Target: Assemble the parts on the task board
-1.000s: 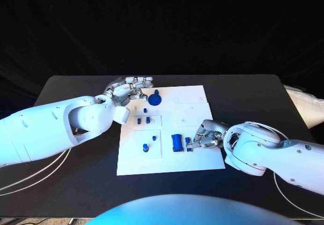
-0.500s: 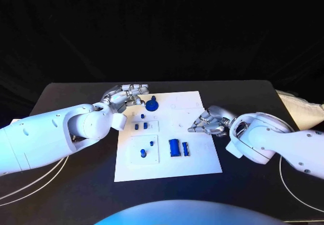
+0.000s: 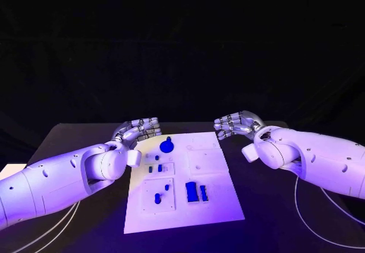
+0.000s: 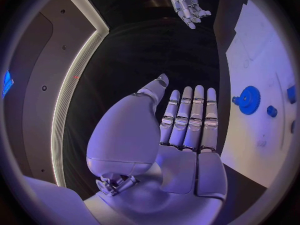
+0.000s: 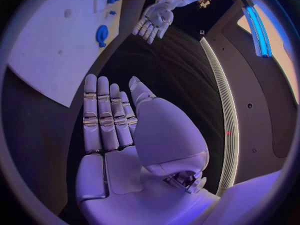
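- Board [image 3: 217, 208]: white plate mid-table, blue parts [image 3: 195, 192] on it, gear [image 3: 166, 145] near far edge.
- Left hand [image 3: 138, 129] and right hand [image 3: 236, 125]: fingers straight, holding nothing, flanking board's far end.
- Table [image 3: 68, 142] black, backdrop dark.

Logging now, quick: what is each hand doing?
Left hand: open, fingers straight, holding nothing.
Right hand: open, fingers straight, holding nothing.

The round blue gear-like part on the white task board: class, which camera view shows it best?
The left wrist view: the round blue gear-like part shows its toothed rim. The head view shows it smaller at the white task board's far end; the right wrist view at a slant.
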{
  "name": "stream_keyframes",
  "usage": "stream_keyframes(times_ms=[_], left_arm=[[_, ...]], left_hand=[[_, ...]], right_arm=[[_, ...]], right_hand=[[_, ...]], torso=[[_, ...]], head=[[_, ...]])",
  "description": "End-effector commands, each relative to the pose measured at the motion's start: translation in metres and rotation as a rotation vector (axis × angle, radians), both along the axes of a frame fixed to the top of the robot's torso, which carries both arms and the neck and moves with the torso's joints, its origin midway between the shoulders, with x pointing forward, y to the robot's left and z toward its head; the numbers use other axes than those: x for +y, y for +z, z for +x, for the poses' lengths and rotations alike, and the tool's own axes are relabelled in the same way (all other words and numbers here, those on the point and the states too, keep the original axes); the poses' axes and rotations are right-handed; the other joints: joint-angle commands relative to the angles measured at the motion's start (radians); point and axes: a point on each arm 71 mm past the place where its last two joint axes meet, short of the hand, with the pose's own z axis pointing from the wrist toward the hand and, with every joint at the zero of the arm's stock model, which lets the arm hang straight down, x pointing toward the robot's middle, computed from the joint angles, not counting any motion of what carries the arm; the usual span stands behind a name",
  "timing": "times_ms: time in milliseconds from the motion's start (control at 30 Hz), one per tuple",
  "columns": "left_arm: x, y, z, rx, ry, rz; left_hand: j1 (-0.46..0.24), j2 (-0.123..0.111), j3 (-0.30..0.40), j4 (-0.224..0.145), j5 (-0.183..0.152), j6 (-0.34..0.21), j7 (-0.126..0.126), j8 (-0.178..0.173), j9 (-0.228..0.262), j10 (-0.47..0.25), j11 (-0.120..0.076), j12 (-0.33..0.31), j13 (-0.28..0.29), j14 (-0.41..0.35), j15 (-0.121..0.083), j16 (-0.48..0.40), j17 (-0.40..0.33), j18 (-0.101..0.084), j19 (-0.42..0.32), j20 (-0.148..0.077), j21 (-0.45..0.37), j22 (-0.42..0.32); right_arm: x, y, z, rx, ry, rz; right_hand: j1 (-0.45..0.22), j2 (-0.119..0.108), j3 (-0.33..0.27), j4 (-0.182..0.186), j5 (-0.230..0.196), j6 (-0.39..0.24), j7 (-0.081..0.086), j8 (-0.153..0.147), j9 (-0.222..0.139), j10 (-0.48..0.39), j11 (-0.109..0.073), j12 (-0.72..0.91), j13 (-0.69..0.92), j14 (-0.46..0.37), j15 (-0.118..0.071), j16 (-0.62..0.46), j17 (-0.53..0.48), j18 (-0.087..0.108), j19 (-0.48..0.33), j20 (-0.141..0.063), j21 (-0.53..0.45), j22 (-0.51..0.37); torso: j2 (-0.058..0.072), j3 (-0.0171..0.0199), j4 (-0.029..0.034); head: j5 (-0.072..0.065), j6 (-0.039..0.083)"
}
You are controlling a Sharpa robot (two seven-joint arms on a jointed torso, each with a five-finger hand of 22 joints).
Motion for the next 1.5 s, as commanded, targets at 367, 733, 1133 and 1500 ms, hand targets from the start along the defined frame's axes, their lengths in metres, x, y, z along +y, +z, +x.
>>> stream_keyframes(times_ms=[367, 733, 1133, 1500], left_arm=[[-0.002, -0.006, 0.005, -0.022, 0.066, 0.035], [-0.025, 0.009, -0.02, -0.104, 0.139, 0.157], [-0.036, 0.021, -0.037, -0.164, 0.185, 0.22], [-0.036, 0.021, -0.037, -0.164, 0.185, 0.22]], left_hand=[[-0.564, 0.097, -0.127, -0.022, -0.096, -0.401, -0.057, -0.076, -0.066, -0.434, -0.073, -0.107, -0.063, -0.37, -0.059, -0.161, -0.135, -0.053, -0.324, -0.106, -0.106, -0.223], [-0.854, 0.097, -0.173, -0.022, -0.096, -0.604, -0.151, -0.076, -0.066, -0.647, -0.113, -0.107, -0.063, -0.564, -0.154, -0.266, -0.135, -0.078, -0.48, -0.165, -0.106, -0.3], [-1.059, 0.097, -0.256, -0.022, -0.096, -0.747, -0.151, -0.076, -0.066, -0.797, -0.184, -0.107, -0.063, -0.7, -0.154, -0.266, -0.135, -0.165, -0.589, -0.27, -0.106, -0.355], [-1.175, 0.097, -0.256, -0.022, -0.096, -0.829, -0.151, -0.076, -0.066, -0.883, -0.184, -0.107, -0.063, -0.777, -0.154, -0.266, -0.135, -0.165, -0.651, -0.27, -0.106, -0.438]], right_arm=[[0.002, -0.003, 0.012, -0.031, -0.057, 0.137], [0.027, -0.007, -0.027, -0.101, -0.195, 0.25], [0.04, -0.008, -0.054, -0.128, -0.287, 0.289], [0.04, -0.008, -0.054, -0.128, -0.287, 0.289]], right_hand=[[-0.611, -0.009, -0.001, -0.042, -0.07, -0.392, -0.071, -0.064, -0.13, -0.421, -0.049, -0.069, -0.302, -0.407, -0.09, -0.24, -0.296, -0.056, -0.362, -0.059, -0.248, -0.194], [-0.906, -0.009, -0.073, -0.042, -0.162, -0.594, -0.164, -0.064, -0.201, -0.646, -0.136, -0.069, -0.386, -0.639, -0.09, -0.24, -0.339, -0.092, -0.58, -0.104, -0.347, -0.268], [-1.113, -0.009, -0.073, -0.042, -0.162, -0.734, -0.164, -0.064, -0.201, -0.804, -0.136, -0.069, -0.386, -0.801, -0.09, -0.24, -0.414, -0.173, -0.733, -0.184, -0.347, -0.268], [-1.232, -0.009, -0.073, -0.042, -0.162, -0.815, -0.164, -0.064, -0.201, -0.894, -0.136, -0.069, -0.386, -0.895, -0.09, -0.24, -0.414, -0.173, -0.821, -0.184, -0.347, -0.268]], torso=[[-0.026, 0.0081, 0.0074], [-0.051, 0.036, 0.0348], [-0.051, 0.0363, 0.0351], [-0.051, 0.0363, 0.0351]], head=[[0.001, 0.044], [0.007, 0.112], [0.007, 0.113], [0.007, 0.113]])
